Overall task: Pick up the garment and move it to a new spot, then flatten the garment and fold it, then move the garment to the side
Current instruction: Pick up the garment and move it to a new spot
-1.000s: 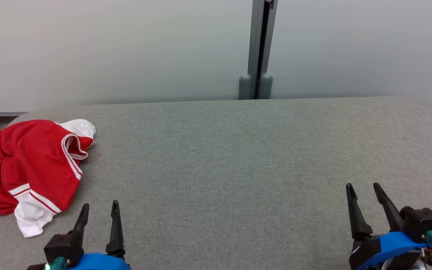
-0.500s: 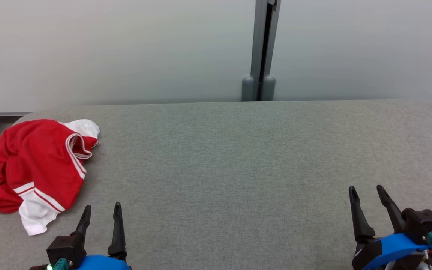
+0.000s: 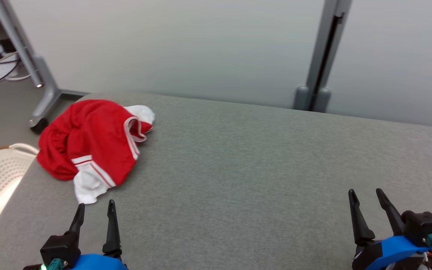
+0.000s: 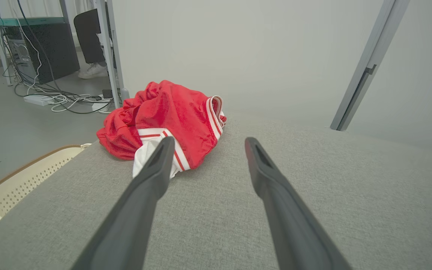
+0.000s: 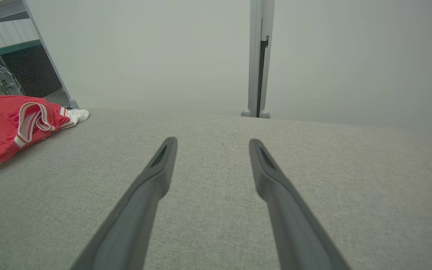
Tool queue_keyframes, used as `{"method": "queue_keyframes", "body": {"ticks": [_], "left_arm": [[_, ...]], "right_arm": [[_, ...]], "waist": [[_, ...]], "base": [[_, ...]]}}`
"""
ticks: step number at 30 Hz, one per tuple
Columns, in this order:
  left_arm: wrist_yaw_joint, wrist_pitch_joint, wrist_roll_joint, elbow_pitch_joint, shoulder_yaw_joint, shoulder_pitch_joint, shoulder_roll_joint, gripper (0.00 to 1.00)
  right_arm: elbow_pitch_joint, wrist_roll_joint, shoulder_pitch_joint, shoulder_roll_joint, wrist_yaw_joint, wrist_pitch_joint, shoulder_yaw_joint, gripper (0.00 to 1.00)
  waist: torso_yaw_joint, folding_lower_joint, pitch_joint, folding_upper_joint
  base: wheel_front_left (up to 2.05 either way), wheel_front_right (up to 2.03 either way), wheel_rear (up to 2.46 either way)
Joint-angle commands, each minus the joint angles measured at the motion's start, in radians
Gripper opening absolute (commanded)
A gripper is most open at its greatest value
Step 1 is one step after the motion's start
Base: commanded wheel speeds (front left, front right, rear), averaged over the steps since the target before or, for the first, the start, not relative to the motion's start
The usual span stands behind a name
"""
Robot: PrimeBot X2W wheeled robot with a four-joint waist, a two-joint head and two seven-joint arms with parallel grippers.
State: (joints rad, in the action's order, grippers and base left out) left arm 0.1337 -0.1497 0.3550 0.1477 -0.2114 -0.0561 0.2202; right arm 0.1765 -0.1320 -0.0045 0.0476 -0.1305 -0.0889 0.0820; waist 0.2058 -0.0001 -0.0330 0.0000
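You've got the red-and-white garment (image 3: 92, 144) (a jersey maybe, too bunched up to tell) heaped at the surface (image 3: 257, 168)'s far left corner. Your left pincer (image 3: 96, 204) is spread wide just short of its white end. Your right pincer (image 3: 365, 192) is spread too, by the near right edge, well apart.

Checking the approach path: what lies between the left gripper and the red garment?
Only a short stretch of bare grey tabletop, shown in the left wrist view between left gripper and red-and-white garment.

Red garment (image 3: 88, 144) with white trim, crumpled in heap, far-left corner of grey desk (image 3: 261, 168), near edge.
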Motion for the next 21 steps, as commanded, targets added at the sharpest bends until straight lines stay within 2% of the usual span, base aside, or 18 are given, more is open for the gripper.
{"method": "queue_keyframes", "body": {"ticks": [1, 13, 21], "left_arm": [[0.006, 0.002, 0.004, -0.008, 0.000, -0.007, 0.005, 1.00], [0.019, -0.004, 0.020, -0.011, 0.010, -0.013, 0.008, 1.00], [0.026, 0.002, 0.023, -0.018, 0.015, -0.021, 0.020, 1.00]], "right_arm": [[-0.002, -0.001, 0.005, 0.005, 0.000, -0.003, -0.002, 1.00], [0.004, 0.006, -0.013, 0.005, 0.000, -0.002, -0.021, 1.00], [0.015, -0.008, -0.014, 0.005, 0.000, -0.010, -0.036, 1.00]], "waist": [[0.050, 0.0001, 0.023, 0.0000], [0.212, 0.0001, 0.024, 0.0000], [0.290, 0.0001, 0.013, 0.0000]], "base": [[0.00, 0.00, 0.00], [0.00, 0.00, 0.00], [0.00, 0.00, 0.00]]}}
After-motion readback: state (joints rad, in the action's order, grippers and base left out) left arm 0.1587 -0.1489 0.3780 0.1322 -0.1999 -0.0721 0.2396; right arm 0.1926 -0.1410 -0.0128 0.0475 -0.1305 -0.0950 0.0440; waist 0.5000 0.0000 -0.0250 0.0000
